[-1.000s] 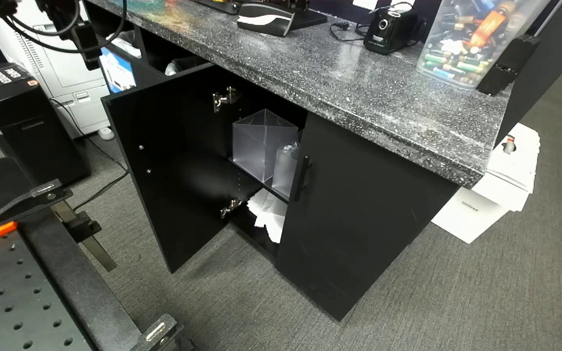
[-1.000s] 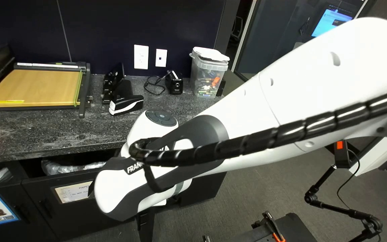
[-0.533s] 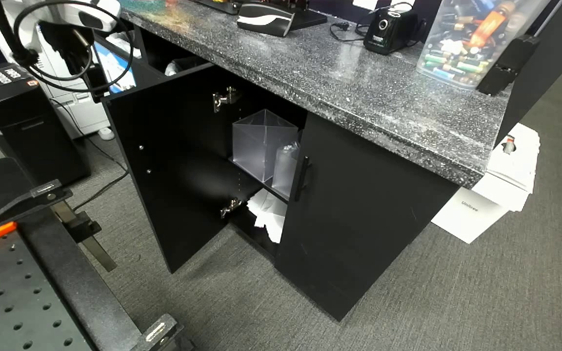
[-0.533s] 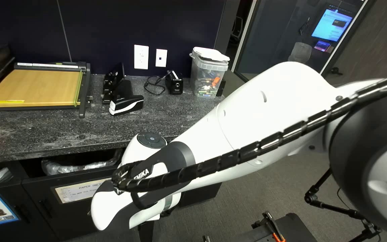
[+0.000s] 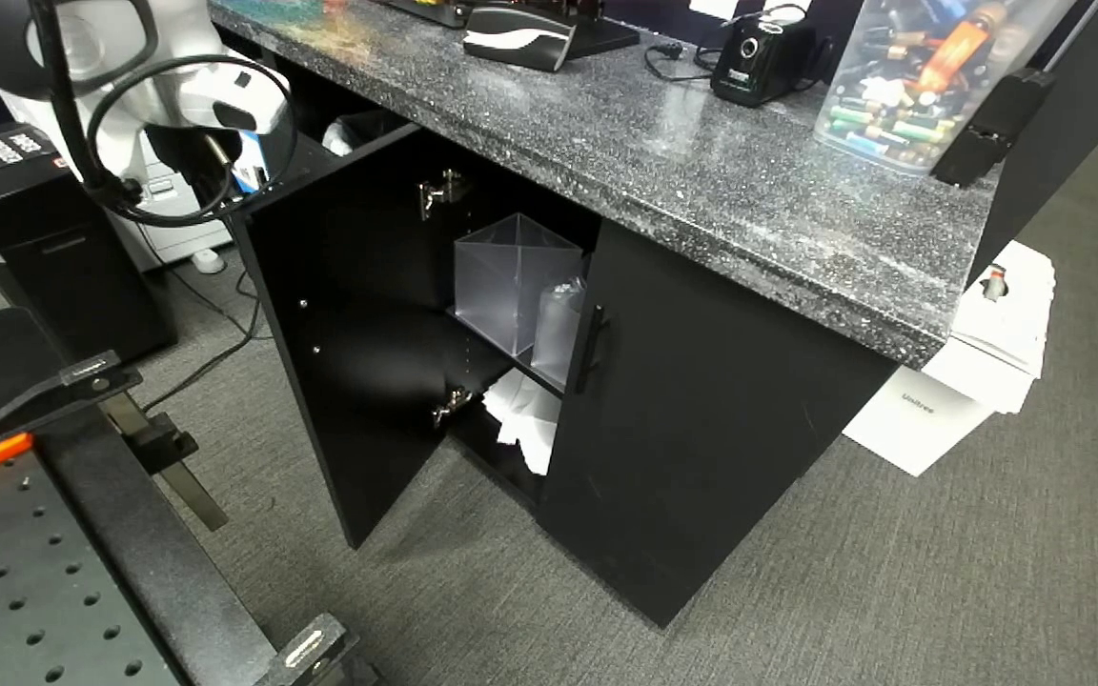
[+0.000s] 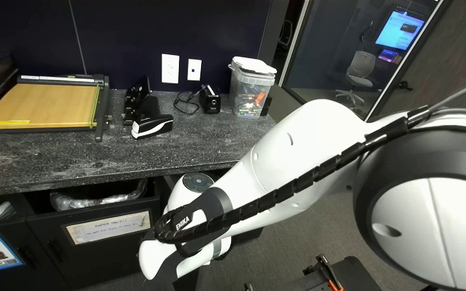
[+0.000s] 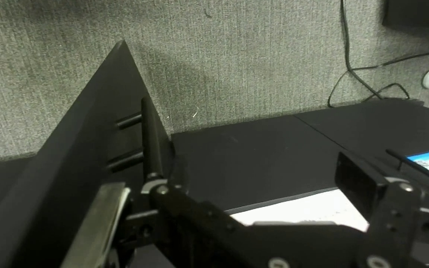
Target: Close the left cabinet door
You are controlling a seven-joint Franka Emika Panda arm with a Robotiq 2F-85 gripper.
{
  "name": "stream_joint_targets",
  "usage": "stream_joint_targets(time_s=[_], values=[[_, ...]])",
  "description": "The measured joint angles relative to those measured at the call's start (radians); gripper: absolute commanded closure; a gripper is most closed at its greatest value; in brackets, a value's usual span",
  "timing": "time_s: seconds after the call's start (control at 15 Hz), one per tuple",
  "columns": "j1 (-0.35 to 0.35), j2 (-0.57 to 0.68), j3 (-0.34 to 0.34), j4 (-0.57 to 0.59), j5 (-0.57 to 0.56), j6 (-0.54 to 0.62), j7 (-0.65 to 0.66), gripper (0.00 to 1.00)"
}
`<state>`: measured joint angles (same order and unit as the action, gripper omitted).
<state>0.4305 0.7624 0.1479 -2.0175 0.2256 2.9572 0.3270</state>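
The left cabinet door is a flat black panel that stands swung open in an exterior view. In the wrist view the door rises at the left, with its dark bar handle facing the gripper. My gripper is open with nothing between the fingers. Its left finger is right by the door's handle side, at the near end of the handle; I cannot tell exactly where it touches. In an exterior view the gripper is at the door's top outer corner, its fingertips hidden behind the panel.
The matching black door is shut. Clear bins and paper sit inside the cabinet. The granite counter overhangs it. A perforated table stands in front. A black shredder and cables lie beyond the door.
The arm has come down and moved right in an exterior view, reaching the door's outer side. The door's free edge has swung slightly toward the cabinet.
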Motion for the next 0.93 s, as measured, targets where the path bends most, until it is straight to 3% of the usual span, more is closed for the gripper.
stream_joint_targets(time_s=[0.4,0.93], values=[[0.06,0.017,-0.17,-0.055,-0.027,0.134,0.004,0.0],[0.14,0.09,-0.407,-0.022,-0.018,0.292,0.004,0.0]])
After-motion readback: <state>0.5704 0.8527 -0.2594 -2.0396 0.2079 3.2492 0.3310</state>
